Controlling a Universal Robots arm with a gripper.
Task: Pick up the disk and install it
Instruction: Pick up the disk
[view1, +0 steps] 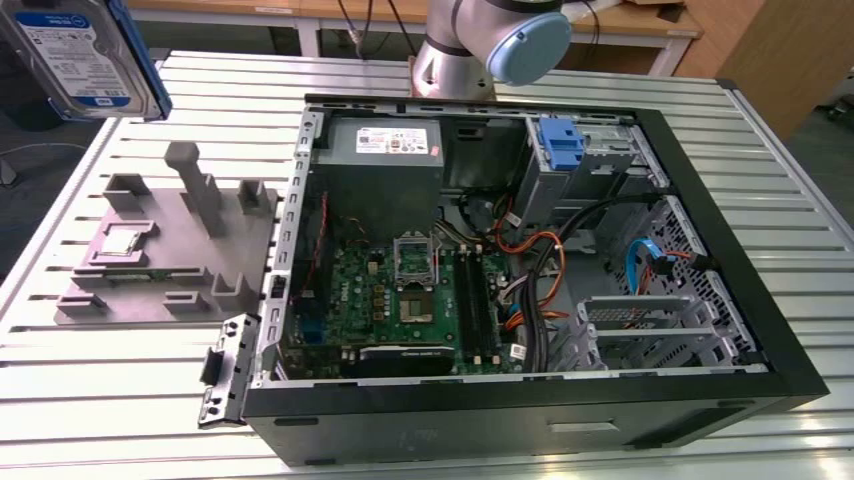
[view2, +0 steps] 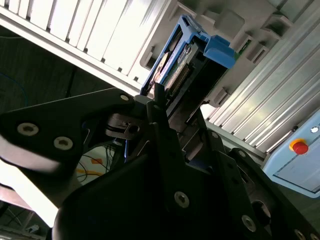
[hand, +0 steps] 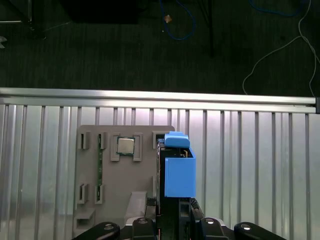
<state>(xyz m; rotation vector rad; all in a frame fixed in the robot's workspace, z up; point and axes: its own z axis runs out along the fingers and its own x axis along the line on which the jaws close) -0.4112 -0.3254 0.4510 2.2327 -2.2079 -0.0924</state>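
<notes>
The disk (view1: 80, 50) hangs in the air at the exterior view's upper left, label face showing, blue rail along its edge, above the slatted table. In both wrist views my gripper (view2: 175, 107) (hand: 172, 207) is shut on the disk (view2: 187, 60) (hand: 179, 170), a finger (view2: 159, 102) on each flat side. The disk is seen edge-on there, with its blue carrier and tab pointing away from the wrist. Below it lies the grey parts fixture (hand: 125, 170).
An open computer case (view1: 747, 290) lies on the slatted metal table (view1: 120, 390), with a motherboard, cables and a drive bay holding a blue bracket (view1: 563, 140). The grey fixture (view1: 160, 250) carries a processor chip (hand: 125, 145). The arm's base (view1: 467, 45) stands behind the case.
</notes>
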